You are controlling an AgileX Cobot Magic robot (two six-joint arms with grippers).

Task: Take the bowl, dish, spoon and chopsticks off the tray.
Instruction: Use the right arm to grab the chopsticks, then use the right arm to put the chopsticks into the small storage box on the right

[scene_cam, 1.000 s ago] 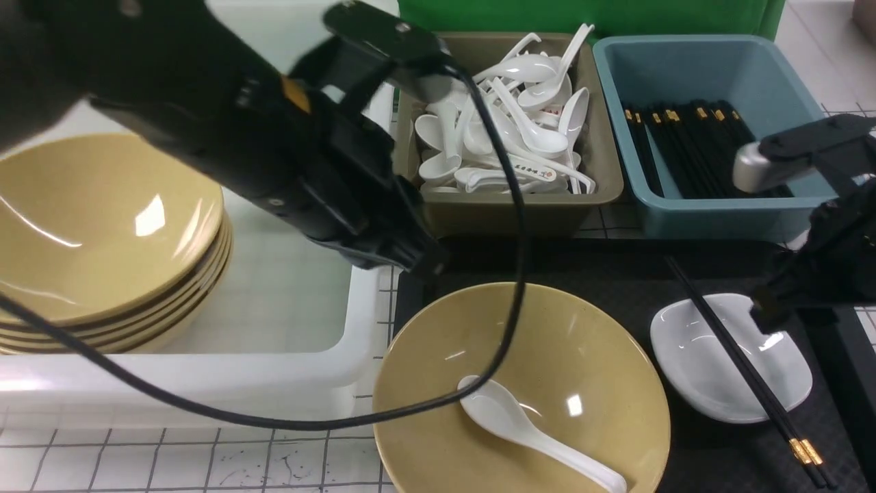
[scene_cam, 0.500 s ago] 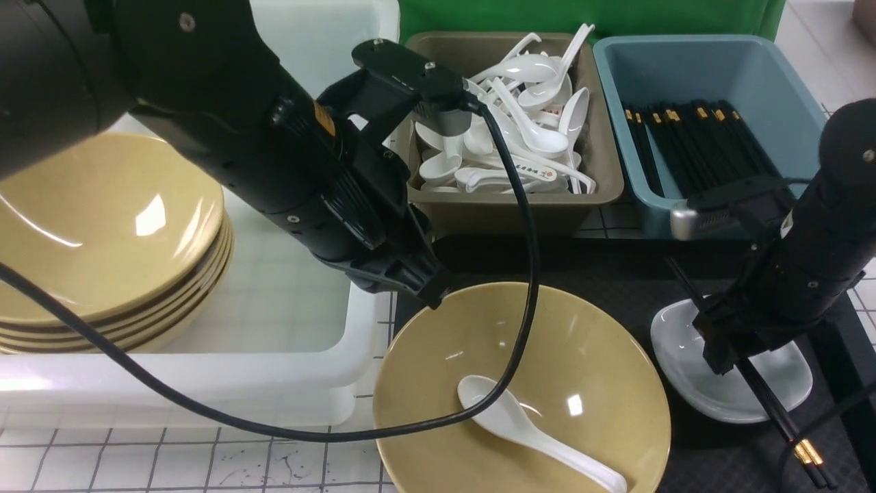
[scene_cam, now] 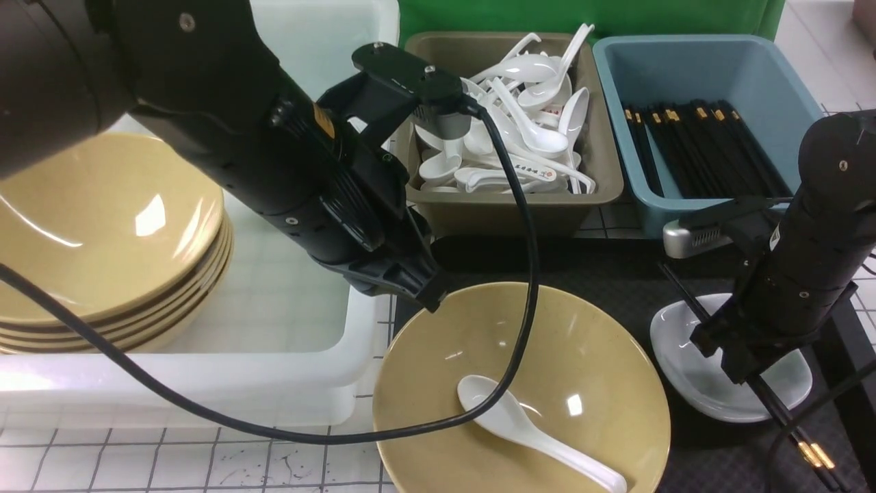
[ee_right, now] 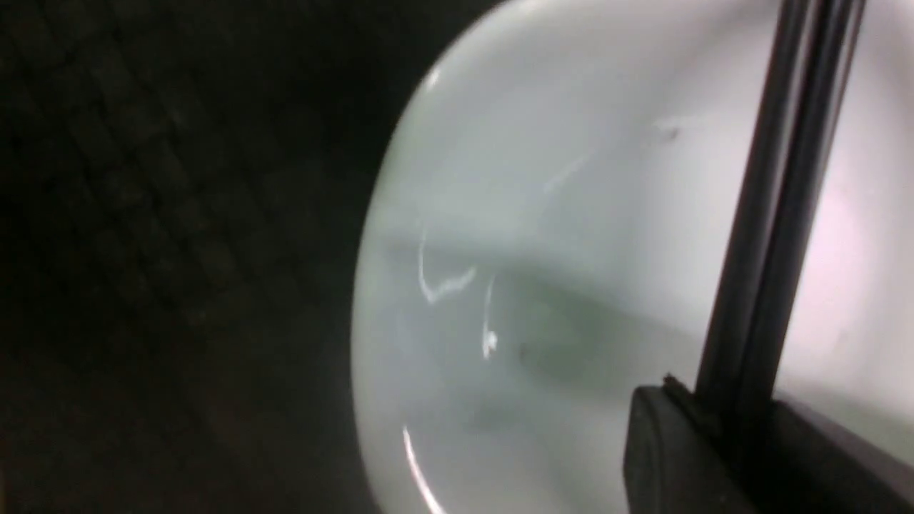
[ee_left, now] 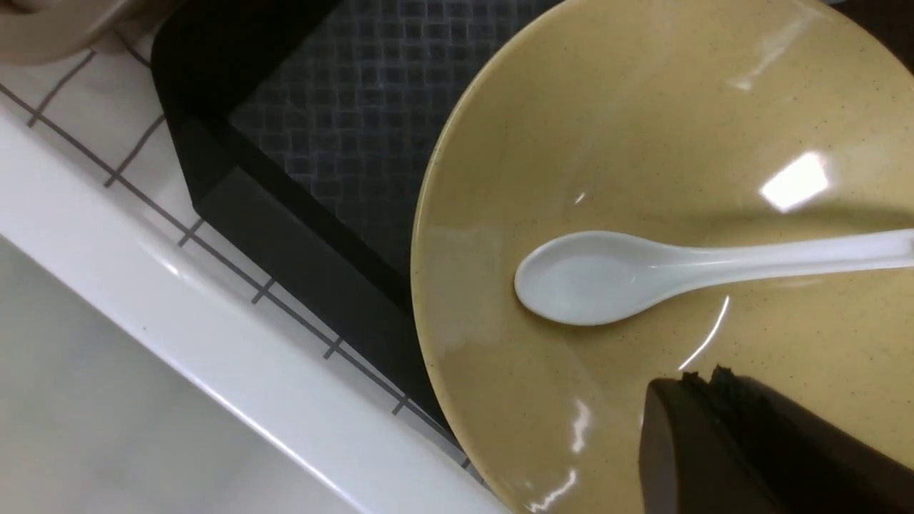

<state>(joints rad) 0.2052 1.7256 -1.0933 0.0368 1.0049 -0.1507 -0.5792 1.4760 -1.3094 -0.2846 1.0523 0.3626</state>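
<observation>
**A:** ok, what do we have in each container here?

**B:** Going round: the white tub [scene_cam: 274, 383] on the left holds a nested stack of yellow bowls [scene_cam: 102, 226], pushed to its left side. The tan bin [scene_cam: 506, 212] behind the tray is piled with loose white spoons [scene_cam: 520, 130]. Beside it on the right, the blue bin [scene_cam: 712, 68] has spare black chopsticks [scene_cam: 705, 150] lying side by side on its floor.

**A:** and the tray itself?

**B:** We count all four pieces on the tray [scene_cam: 616, 274]. The bowl [scene_cam: 588, 356] sits at the left end, its rim hanging over the tray's left edge. The spoon [scene_cam: 520, 424] lies inside it, scoop down in the bottom and handle running up toward the near-right rim. The dish [scene_cam: 674, 342] is at the right end, near the bowl but not touching it. The chopsticks [scene_cam: 684, 294] lie diagonally across the dish, thin tips toward the back and gold bands toward the near-right corner.

**A:** grippers?

**B:** The right gripper [scene_cam: 736, 366] is down over the middle of the dish, jaws pinched narrow around the chopsticks. In the wrist view we see both sticks running straight in between the fingers. We can't tell whether the sticks are off the dish. The left gripper [scene_cam: 428, 294] is closed tight with nothing in it, tip well above the bowl's rim.
</observation>
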